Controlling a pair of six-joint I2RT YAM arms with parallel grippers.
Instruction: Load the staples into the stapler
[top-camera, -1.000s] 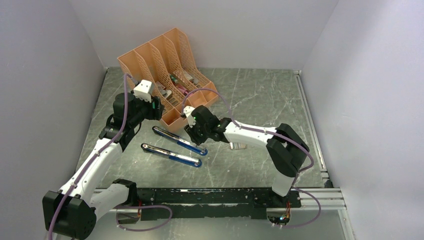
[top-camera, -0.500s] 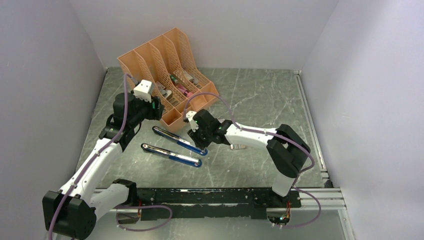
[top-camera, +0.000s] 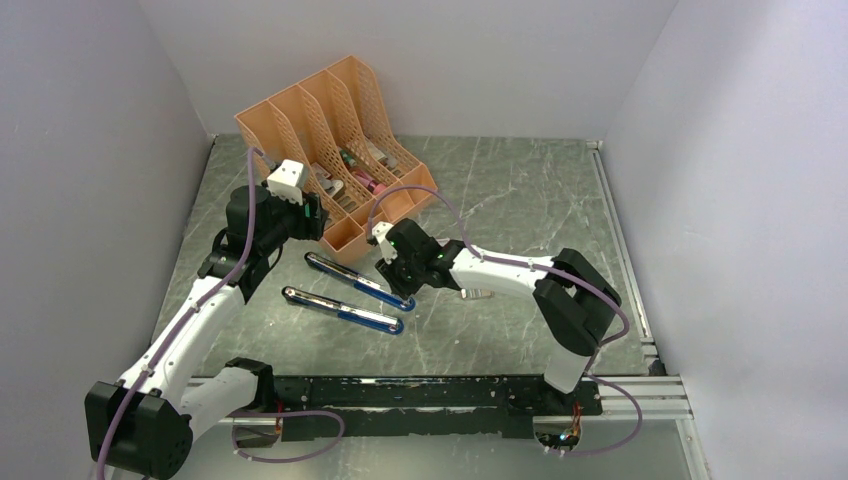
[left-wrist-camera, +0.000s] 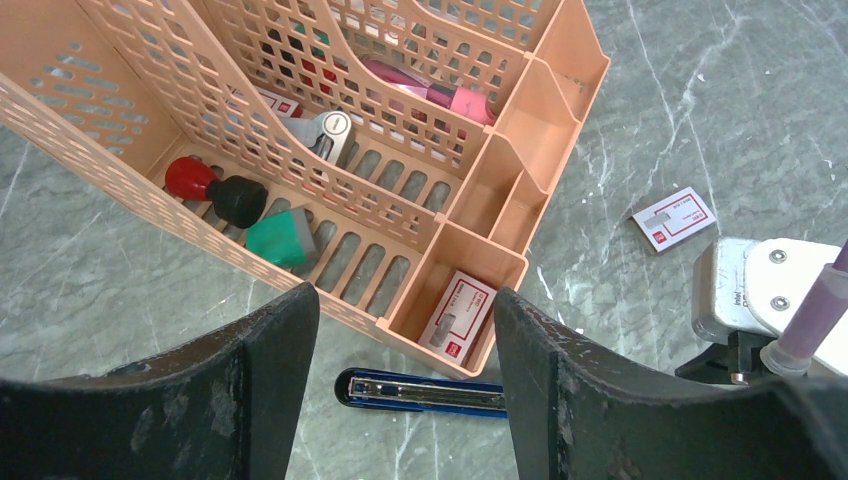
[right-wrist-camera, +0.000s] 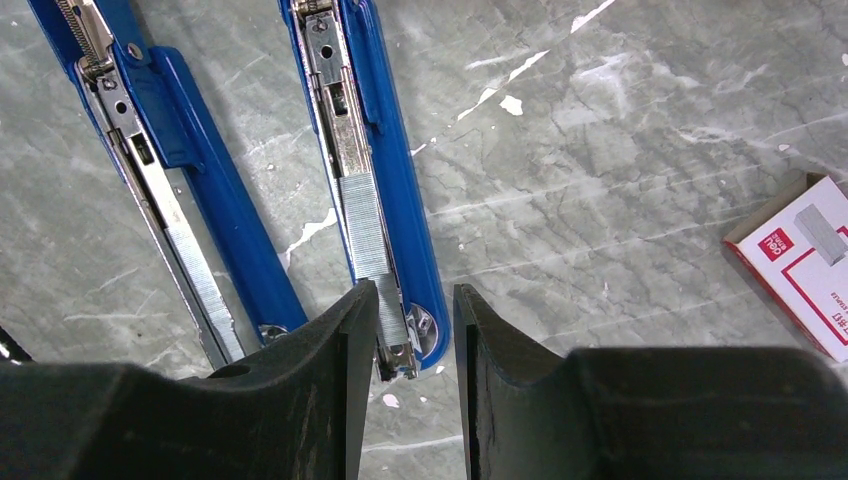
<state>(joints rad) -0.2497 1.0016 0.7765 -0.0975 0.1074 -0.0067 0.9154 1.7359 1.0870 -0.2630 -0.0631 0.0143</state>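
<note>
Ok, status. R gripper (right-wrist-camera: 413, 325) sits low over the tip end of the far stapler (top-camera: 356, 279). Its fingers (right-wrist-camera: 320, 390) are partway apart with a narrow gap and nothing clamped btw them; the stapler tip shows thru the gap. The staples (right-wrist-camera: 364, 225) lie in the metal channel of that stapler, which is open, and the strip runs from mid-channel down to the tip. One finger edge overlaps the strip's end in the wrist view, can't tell if touching. Near stapler (top-camera: 343, 309) lies parallel just beside the far one, also open, clear of both grippers. White-and-red box (right-wrist-camera: 795, 262) is flat on the table (top-camera: 520, 200), near the R gripper but apart from it. L gripper (left-wrist-camera: 405, 310) hangs above the front corner of the orange organizer (top-camera: 300, 120), fingers wide apart, holding nothing. Under it, a second box (left-wrist-camera: 457, 318) sits in a small front compartment. A red-and-black stamp (left-wrist-camera: 215, 190) and a green block (left-wrist-camera: 280, 238) are in the long slot next to it.
</note>
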